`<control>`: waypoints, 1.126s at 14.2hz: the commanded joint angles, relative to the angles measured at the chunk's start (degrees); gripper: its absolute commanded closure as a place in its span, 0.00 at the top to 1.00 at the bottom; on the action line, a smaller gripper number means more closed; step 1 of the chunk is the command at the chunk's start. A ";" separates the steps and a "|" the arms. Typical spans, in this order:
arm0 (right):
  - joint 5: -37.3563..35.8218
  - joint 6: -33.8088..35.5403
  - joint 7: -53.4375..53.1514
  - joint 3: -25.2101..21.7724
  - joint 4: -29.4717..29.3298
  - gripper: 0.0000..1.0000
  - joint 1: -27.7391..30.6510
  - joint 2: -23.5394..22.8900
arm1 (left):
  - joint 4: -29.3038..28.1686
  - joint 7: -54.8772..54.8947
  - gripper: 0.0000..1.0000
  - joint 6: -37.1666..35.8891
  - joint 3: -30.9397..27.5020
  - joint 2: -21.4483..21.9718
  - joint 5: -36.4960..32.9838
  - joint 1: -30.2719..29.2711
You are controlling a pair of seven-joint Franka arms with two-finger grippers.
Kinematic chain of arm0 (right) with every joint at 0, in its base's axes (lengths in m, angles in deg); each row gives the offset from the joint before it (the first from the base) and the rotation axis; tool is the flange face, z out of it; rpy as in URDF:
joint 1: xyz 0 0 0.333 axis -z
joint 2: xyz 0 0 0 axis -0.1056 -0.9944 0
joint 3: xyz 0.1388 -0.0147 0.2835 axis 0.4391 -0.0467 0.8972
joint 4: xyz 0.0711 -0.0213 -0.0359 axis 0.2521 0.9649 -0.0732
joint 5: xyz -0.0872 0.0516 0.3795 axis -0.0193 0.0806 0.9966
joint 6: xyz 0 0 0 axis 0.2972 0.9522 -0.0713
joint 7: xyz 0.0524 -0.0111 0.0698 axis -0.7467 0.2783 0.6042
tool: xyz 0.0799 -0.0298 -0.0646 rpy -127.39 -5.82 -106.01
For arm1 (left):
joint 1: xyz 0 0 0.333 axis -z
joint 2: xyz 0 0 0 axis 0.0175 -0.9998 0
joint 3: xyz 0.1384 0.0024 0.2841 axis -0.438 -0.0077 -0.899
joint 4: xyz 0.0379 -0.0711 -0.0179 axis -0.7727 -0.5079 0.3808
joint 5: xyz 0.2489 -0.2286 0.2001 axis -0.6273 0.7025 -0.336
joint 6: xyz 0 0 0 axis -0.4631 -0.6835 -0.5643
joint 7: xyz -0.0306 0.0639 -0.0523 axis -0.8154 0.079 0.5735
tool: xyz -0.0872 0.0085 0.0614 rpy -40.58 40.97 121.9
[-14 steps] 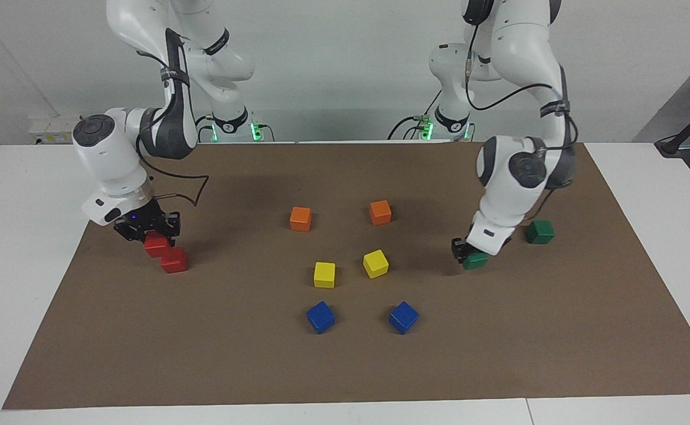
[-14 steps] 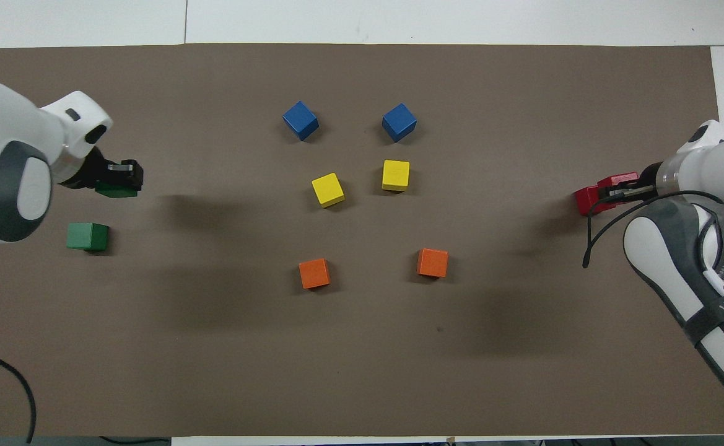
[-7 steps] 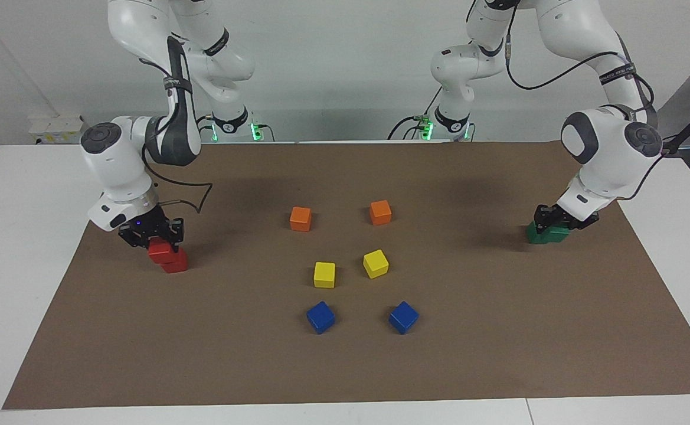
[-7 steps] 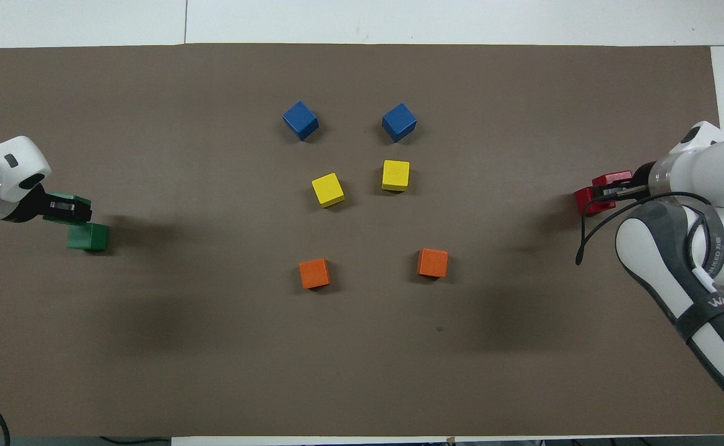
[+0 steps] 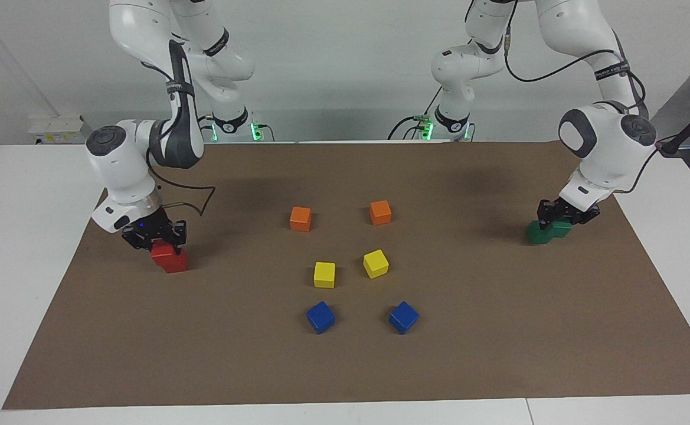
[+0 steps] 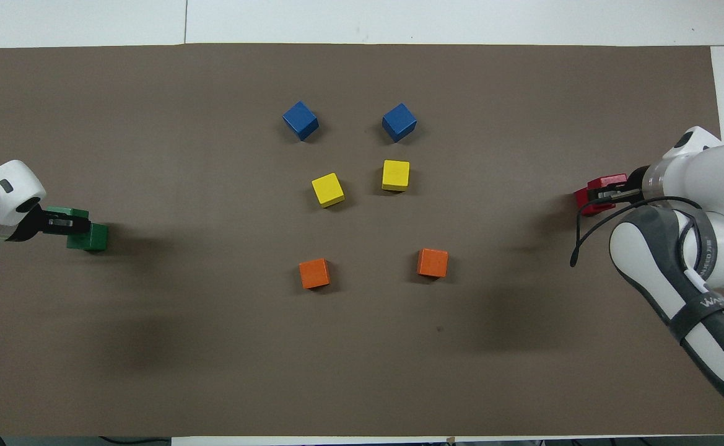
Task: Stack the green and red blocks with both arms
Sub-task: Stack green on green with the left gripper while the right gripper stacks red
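My right gripper (image 5: 154,238) is shut on a red block (image 5: 161,249) and holds it against the top of the second red block (image 5: 175,262), offset toward the right arm's end of the table. In the overhead view the gripper (image 6: 610,193) covers part of both red blocks (image 6: 584,202). My left gripper (image 5: 564,213) is shut on a green block (image 5: 559,228), low over the second green block (image 5: 537,234) and partly overlapping it. From overhead the left gripper (image 6: 58,221) hides much of the held block; the second green block (image 6: 93,236) shows beside it.
Two orange cubes (image 5: 300,218) (image 5: 380,212), two yellow cubes (image 5: 324,274) (image 5: 375,263) and two blue cubes (image 5: 320,317) (image 5: 403,317) lie in the middle of the brown mat (image 5: 498,330). White table shows around the mat.
The left gripper carried its green block toward the robots and the left arm's end of the table, onto the second green block. The right gripper lowered its red block over the second red block.
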State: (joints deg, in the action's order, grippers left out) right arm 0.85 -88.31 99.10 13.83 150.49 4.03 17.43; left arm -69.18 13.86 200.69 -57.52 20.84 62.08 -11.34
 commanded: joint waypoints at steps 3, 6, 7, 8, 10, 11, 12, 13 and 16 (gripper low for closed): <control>0.69 -1.68 -1.08 0.46 1.13 0.00 0.27 0.33 | -3.56 1.07 0.00 2.42 0.57 2.76 1.29 -1.01; 0.69 -1.77 -1.08 0.46 1.40 0.00 0.27 0.33 | -4.69 1.07 0.00 3.38 0.48 3.20 1.29 -1.10; 0.69 -1.77 -0.99 0.46 1.39 0.00 0.27 0.33 | -5.13 0.98 0.00 4.08 0.56 3.20 1.29 -1.62; 0.69 -1.85 -0.82 0.46 1.39 0.00 0.27 0.33 | -5.23 0.98 0.00 4.18 0.57 3.29 1.29 -1.71; 0.69 -2.29 -0.64 0.37 1.31 0.82 0.27 0.33 | -5.31 0.89 0.00 4.27 0.56 3.29 1.38 -1.89; 0.60 -2.56 -0.47 0.37 1.22 1.00 0.36 0.25 | -5.31 0.89 0.00 4.27 0.48 3.29 1.56 -1.89; 0.69 -2.47 -0.64 0.37 1.13 1.00 0.36 0.25 | -5.31 0.81 0.00 4.27 0.48 3.29 1.91 -1.80; 0.69 -2.30 -0.64 0.37 0.87 1.00 0.36 0.16 | -5.31 0.80 0.00 4.18 0.48 3.29 1.91 -1.63; 0.69 0.67 -1.08 0.46 -1.67 1.00 0.19 0.15 | -5.40 1.24 0.67 4.27 0.48 2.94 1.91 -1.45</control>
State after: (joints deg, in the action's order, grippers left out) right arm 0.93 -89.42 99.09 13.83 150.52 4.03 17.42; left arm -72.20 13.85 203.51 -57.43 21.78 62.78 -12.28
